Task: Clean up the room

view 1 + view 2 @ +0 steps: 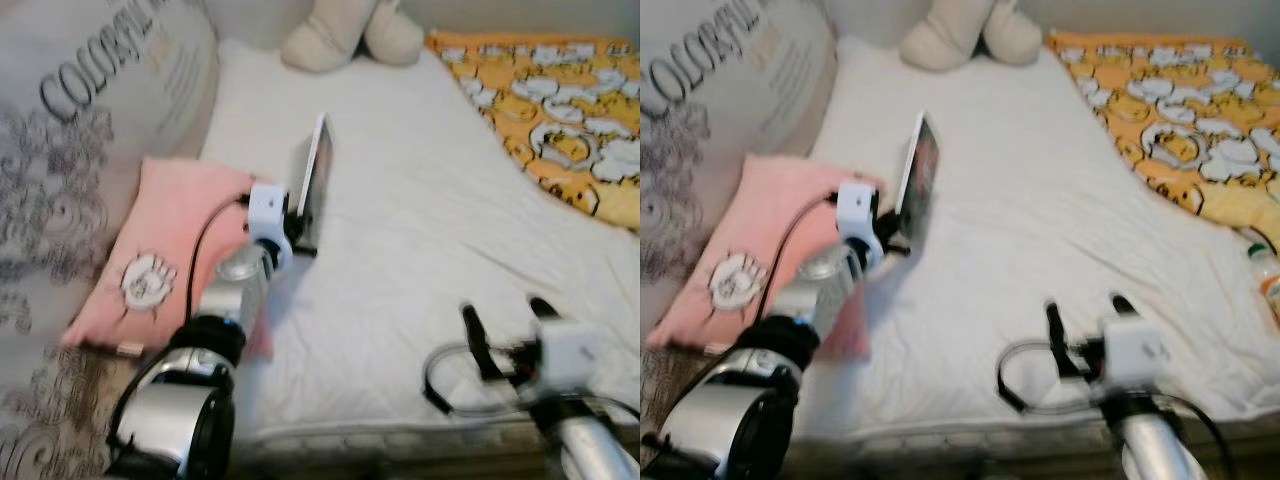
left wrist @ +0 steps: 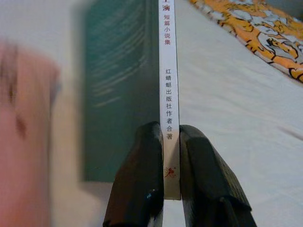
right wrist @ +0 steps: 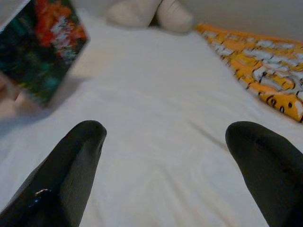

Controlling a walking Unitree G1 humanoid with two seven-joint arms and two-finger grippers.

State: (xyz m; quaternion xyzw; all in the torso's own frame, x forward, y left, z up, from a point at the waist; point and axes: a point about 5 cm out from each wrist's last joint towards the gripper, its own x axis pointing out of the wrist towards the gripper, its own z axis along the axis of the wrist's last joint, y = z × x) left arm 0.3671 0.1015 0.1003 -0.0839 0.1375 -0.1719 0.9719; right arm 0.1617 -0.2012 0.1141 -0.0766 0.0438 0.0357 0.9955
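A thin paperback book (image 1: pixel 312 185) with a dark patterned cover and a white spine is held upright on edge above the white bed sheet (image 1: pixel 430 230). My left gripper (image 1: pixel 300 222) is shut on its lower end; in the left wrist view the two black fingers (image 2: pixel 142 184) pinch the white spine (image 2: pixel 168 94). Beside it lies a pink pillow (image 1: pixel 165 250). My right gripper (image 1: pixel 505 325) hovers open over the sheet near the bed's front edge, its fingertips (image 3: pixel 80 146) wide apart with nothing between them. The book's cover (image 3: pixel 42 52) appears in the right wrist view.
An orange patterned blanket (image 1: pixel 560 110) covers the bed's far right. A cream plush toy (image 1: pixel 350 35) lies at the head of the bed. A large grey printed cushion (image 1: pixel 90 110) fills the left. A bottle (image 1: pixel 1265 270) lies at the right edge.
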